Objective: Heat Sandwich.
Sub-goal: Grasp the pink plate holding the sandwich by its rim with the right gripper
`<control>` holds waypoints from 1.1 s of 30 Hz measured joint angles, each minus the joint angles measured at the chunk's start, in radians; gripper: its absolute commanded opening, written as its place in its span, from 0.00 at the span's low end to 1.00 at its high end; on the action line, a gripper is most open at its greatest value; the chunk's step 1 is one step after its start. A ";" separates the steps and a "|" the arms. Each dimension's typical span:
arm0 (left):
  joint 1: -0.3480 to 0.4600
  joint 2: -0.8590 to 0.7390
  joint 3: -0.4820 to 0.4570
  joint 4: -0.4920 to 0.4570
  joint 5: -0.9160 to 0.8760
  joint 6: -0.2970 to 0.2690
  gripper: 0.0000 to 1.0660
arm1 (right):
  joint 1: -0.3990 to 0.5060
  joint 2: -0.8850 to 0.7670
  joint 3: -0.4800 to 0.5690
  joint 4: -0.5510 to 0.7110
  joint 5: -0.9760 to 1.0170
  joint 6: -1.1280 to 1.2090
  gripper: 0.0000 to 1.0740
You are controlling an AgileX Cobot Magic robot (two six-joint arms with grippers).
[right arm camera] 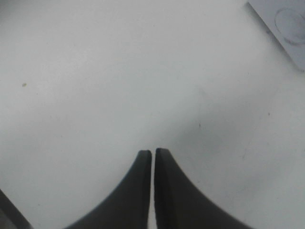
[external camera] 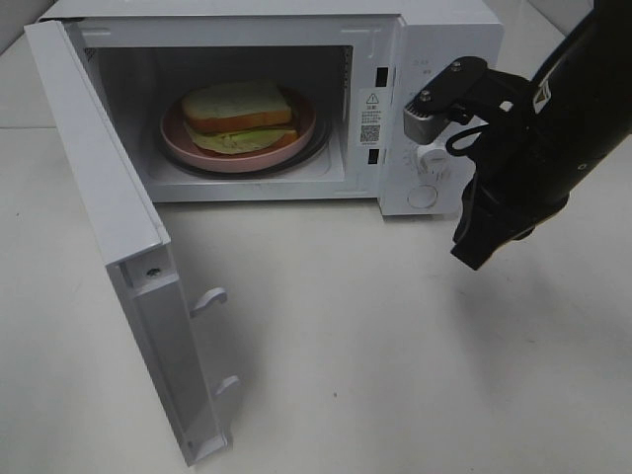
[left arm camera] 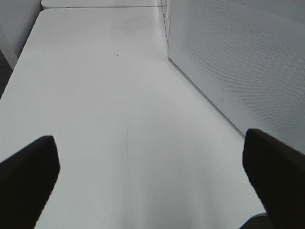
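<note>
Item 1. Sandwich (external camera: 237, 114): two slices of pale bread with green leaf showing at the cut edge. You will find it lying flat on the pink plate (external camera: 240, 160), inside the cavity of the microwave (external camera: 434, 35).

Item 2. Pink plate: round, on the cavity floor, roughly centred. The sandwich covers most of it and its rim shows all around.

Item 3. Microwave: white, standing at the far side of the worktop (external camera: 375, 346). Its door (external camera: 109, 227) is hinged on the left of the high view and swung wide open toward you. The control panel (external camera: 423, 196) is on the right, and the arm partly covers it.

Item 4. Right pincer (external camera: 476, 252) (right arm camera: 153, 156): black, pointing down over the worktop just in front of the control panel. The jaws are pressed together with only a hairline slit between them, and they have hold of nothing. The tips are clear of the worktop.

Item 5. Left pincer (left arm camera: 152, 164): seen only by its own wrist camera. Its fingers (left arm camera: 28, 167) are spread as wide as they go, with nothing between them but bare worktop. The perforated white open door of the microwave (left arm camera: 238, 62) stands near one finger.

Item 6. Worktop: white, plain, carrying the microwave.
</note>
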 measured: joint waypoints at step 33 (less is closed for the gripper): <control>0.000 0.000 0.000 0.000 0.000 0.000 0.94 | 0.000 0.000 0.000 -0.165 -0.053 -0.670 0.81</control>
